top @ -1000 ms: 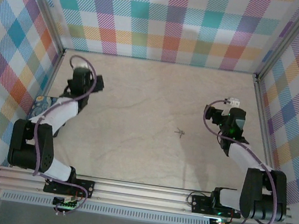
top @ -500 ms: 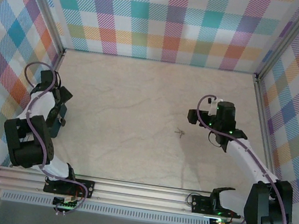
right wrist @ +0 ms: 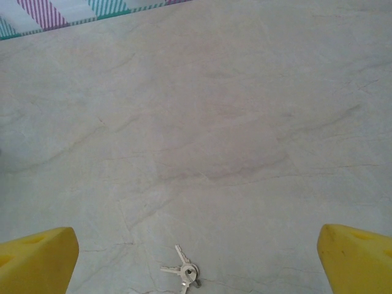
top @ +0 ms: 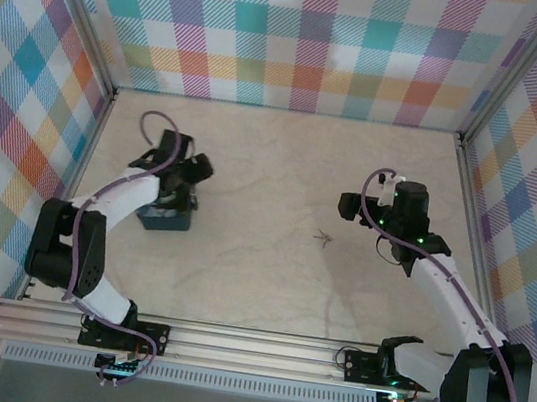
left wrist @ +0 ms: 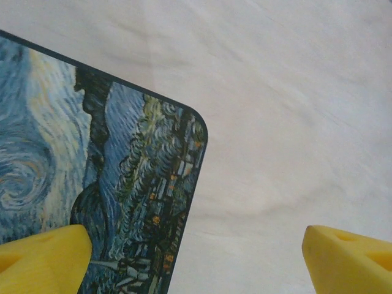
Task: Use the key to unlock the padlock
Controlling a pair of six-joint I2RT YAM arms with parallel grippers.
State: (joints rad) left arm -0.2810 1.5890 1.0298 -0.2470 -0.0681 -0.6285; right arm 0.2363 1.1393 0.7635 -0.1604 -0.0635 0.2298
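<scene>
Key [top: 323, 237] flat on table [top: 235, 287], mid-floor, well apart from box [top: 165, 218]. Right gripper [right wrist: 197, 248] nearer: key lies dead ahead, low between its fingers, blades splayed (no single clean axis). Jaws wide, empty. Left gripper [left wrist: 196, 248] wide too, gripping nothing, one finger [left wrist: 43, 257] over box corner; box contents hidden.

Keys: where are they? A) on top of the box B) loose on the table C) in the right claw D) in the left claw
B: the keys lie flat on the bare table, and the right claw is open and clear of them.
</scene>
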